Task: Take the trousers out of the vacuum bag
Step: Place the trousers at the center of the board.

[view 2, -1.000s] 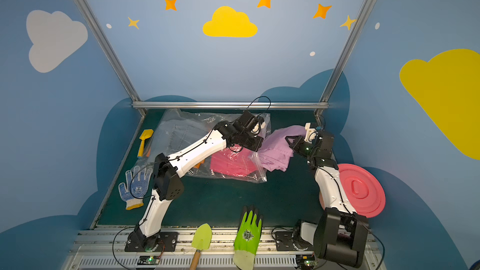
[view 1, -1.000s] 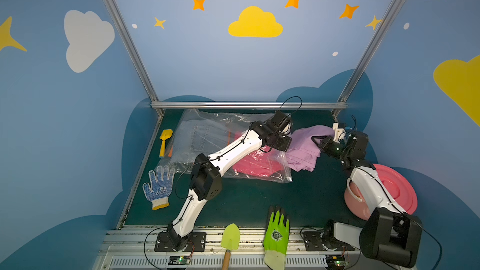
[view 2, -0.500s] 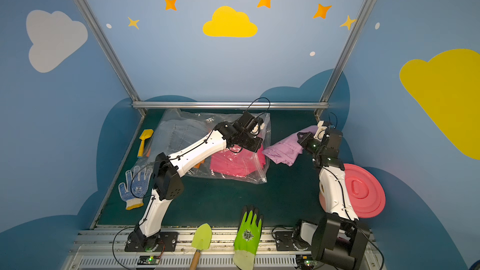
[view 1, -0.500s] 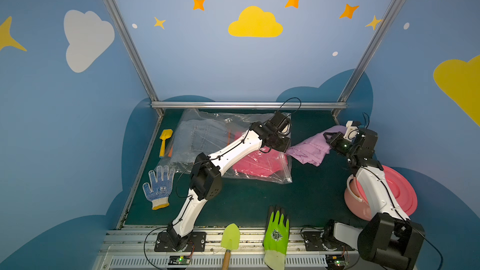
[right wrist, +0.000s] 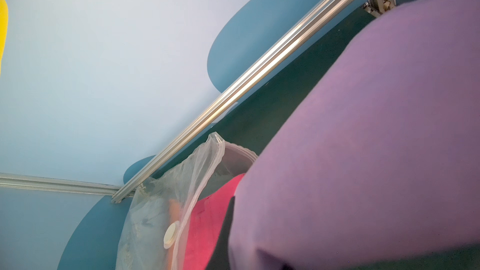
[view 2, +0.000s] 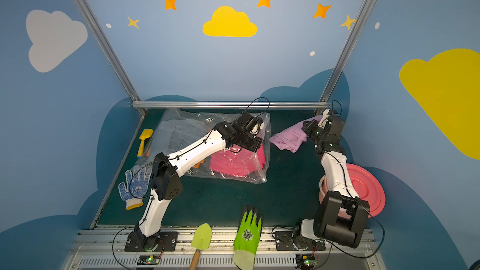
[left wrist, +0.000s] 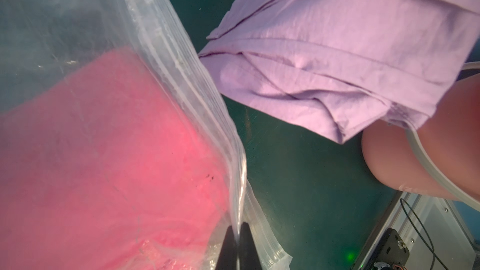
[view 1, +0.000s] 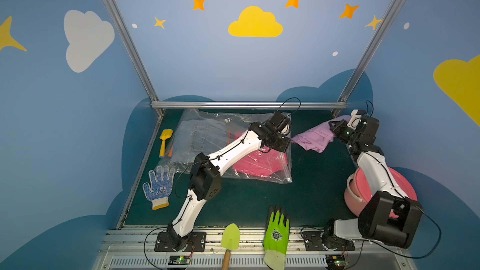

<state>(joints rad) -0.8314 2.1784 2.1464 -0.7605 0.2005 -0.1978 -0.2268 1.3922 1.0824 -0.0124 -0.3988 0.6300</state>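
Lilac cloth is the one piece out: the lilac trousers hang at about 2 o'clock on the table, clear of the vacuum bag, which lies between 11 and 12 o'clock. The right gripper is clamped on their far edge, and the loose end droops toward the bag's mouth. The left gripper has its fingers pressed together on the clear film at that mouth, just beside the zip strip.

Inside the bag are the hot pink trousers nearest the opening, the denim trousers deeper toward 10 o'clock, and a sliver of the orange trousers under the left arm.

What could go wrong, as I judge it:
- The right hold looks like a pinch on one edge. The folds may open, and the drooping end may drag on the table or catch the bag's lip at 9 o'clock of the cloth
- Letting go too far toward 4 o'clock could drop the trousers onto the pink basin rather than bare table
- The film is slick and thin. If it slips from the left fingers, the mouth would fall shut over the pink pair, and the next reach would meet plastic
- Pulling upward on the film could shift the whole bag, since only loose cloth weighs it down
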